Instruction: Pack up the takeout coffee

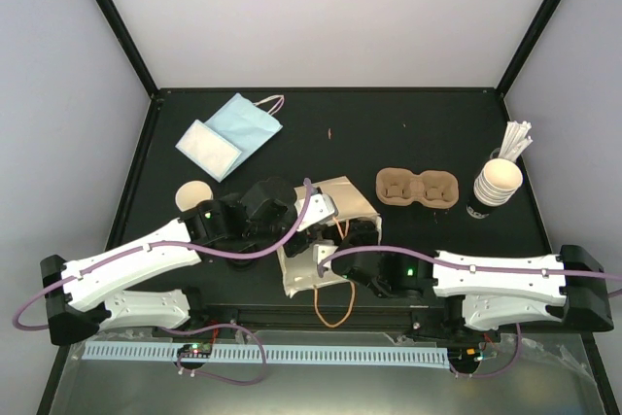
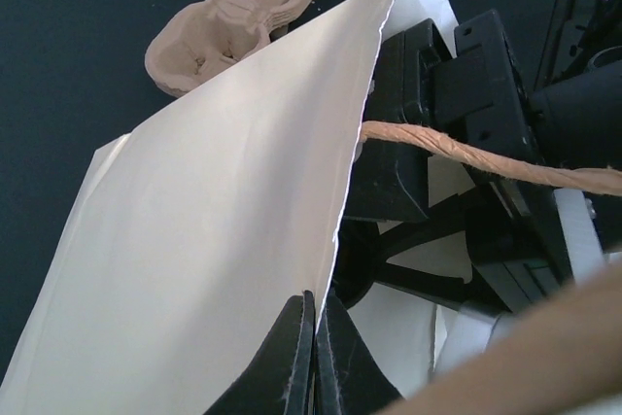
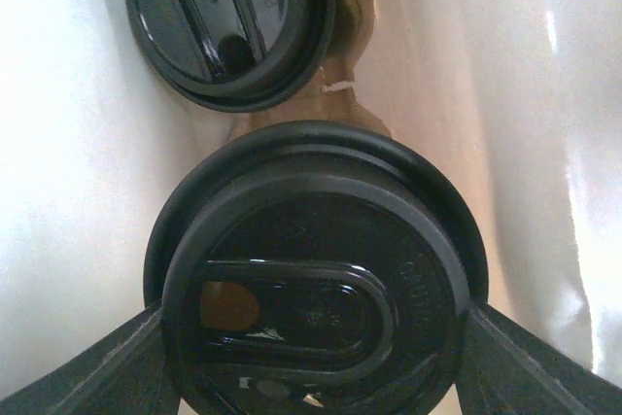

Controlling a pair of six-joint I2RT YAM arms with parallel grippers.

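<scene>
The left tool (image 2: 313, 313) is clenched on the edge of one white paper bag (image 2: 214, 221), pinching the sheet between its closed fingers and holding the mouth apart; one twisted brown handle cord (image 2: 466, 153) runs across just beyond it. The right tool (image 3: 316, 337) reaches inside that bag and grasps the nearer black lid (image 3: 321, 240), one finger pressed on each side of its rim. A second black lid (image 3: 228, 21) lies deeper in the bag, making two lids in all. Out on the dark tabletop (image 1: 389, 133), a single beige paper cup stands left of the bag, close beside the left arm and outside the bag. Right of the bag sits one brown pulp carrier (image 1: 417, 188) with two wells, then one stack of cups (image 1: 498, 182) with white sticks behind it. At the far left lie two flat packets, one blue packet (image 1: 245, 121) and one white packet (image 1: 207, 148)
</scene>
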